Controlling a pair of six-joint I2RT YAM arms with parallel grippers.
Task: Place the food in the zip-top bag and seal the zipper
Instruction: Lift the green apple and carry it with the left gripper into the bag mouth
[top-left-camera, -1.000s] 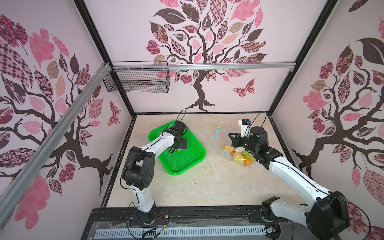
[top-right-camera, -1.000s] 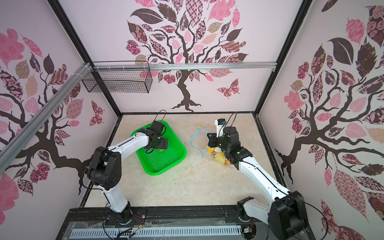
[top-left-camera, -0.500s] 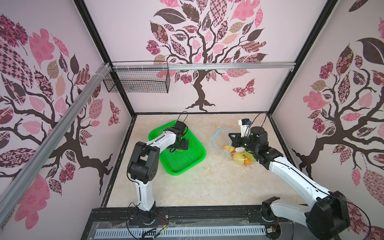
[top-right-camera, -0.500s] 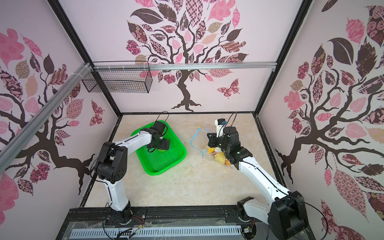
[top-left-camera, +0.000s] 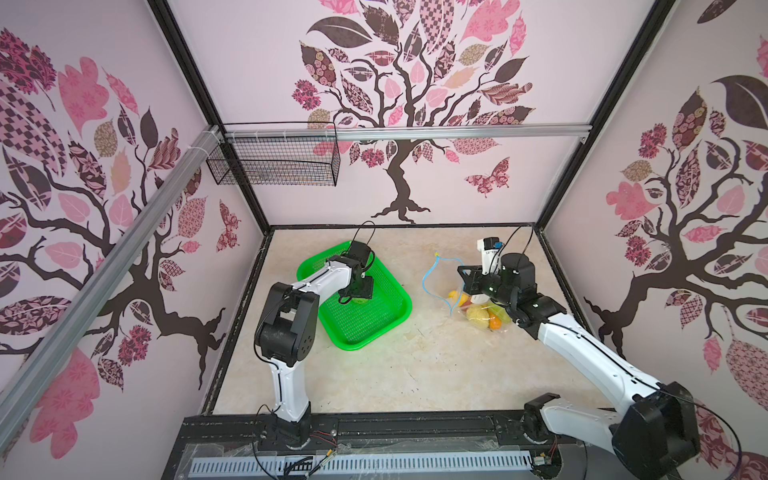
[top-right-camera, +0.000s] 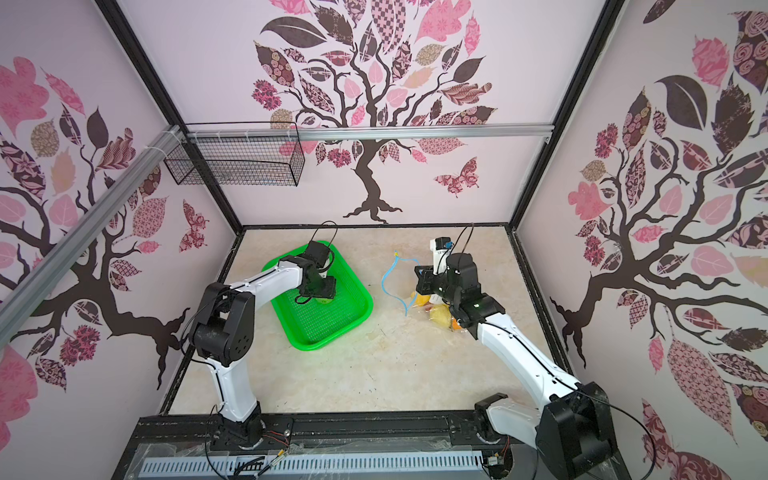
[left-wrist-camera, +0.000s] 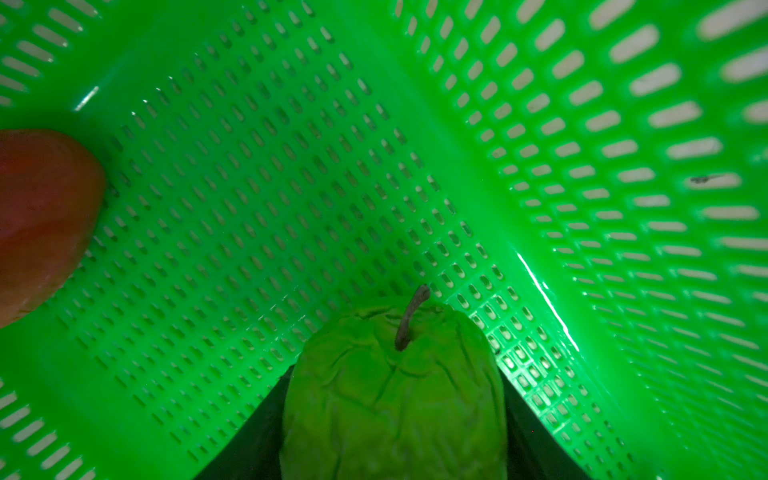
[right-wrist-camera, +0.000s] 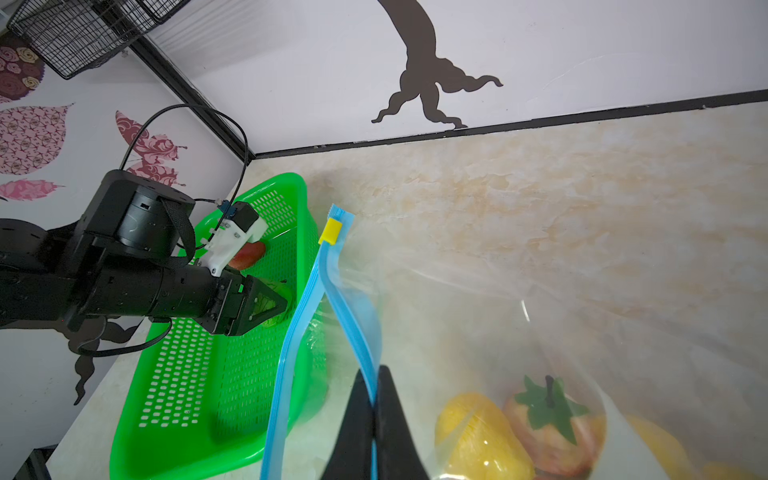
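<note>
Stem of the green toy fruit (left-wrist-camera: 392, 399) is pointed straight away from the left gripper (right-wrist-camera: 274, 305), whose fingers (left-wrist-camera: 257, 436) are pressed against both its flanks inside the green basket (left-wrist-camera: 540, 124). The zip-top bag (right-wrist-camera: 478, 316) is set beyond the basket wall from that gripper, on the table (right-wrist-camera: 540, 187), its mouth held apart by the right gripper (right-wrist-camera: 376, 415), which is pinched flat on the blue zipper (right-wrist-camera: 353, 316). A lift over that wall is judged necessary.

Left pincer (left-wrist-camera: 395, 374) angled down, gripping; right pincer (right-wrist-camera: 375, 376) pinched shut.
</note>
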